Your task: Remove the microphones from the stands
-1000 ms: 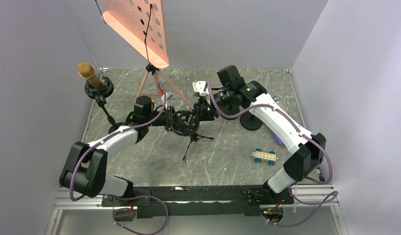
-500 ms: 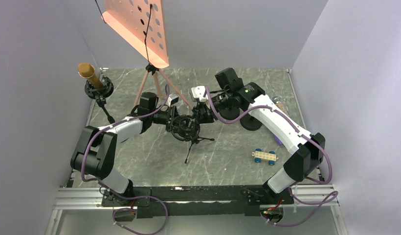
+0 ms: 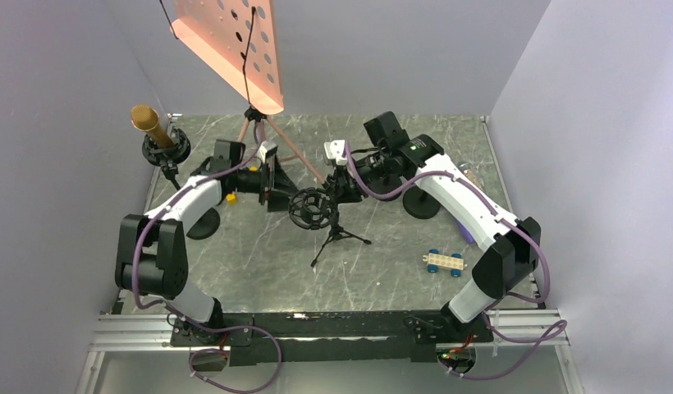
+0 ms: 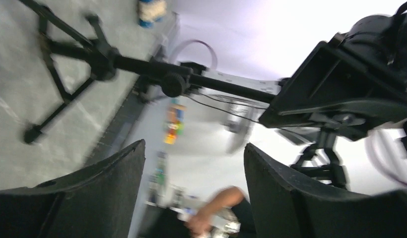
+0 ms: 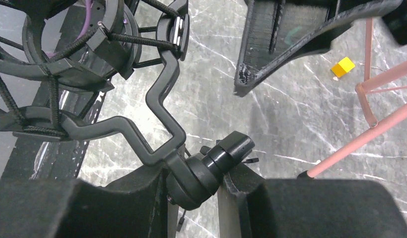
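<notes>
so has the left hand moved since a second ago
Yes. The left hand has pulled away to the left from the shock mount, ending up in front of the pink tripod, which has not shifted.

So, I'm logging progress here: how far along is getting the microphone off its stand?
Done: nothing I can confirm; the black shock mount ring on the small tripod looks empty. In hand: the right gripper is clamped on that mount's swivel joint, the left gripper open and empty beside it. Left: the one gold-headed microphone in view sits in its black holder at back left.
</notes>
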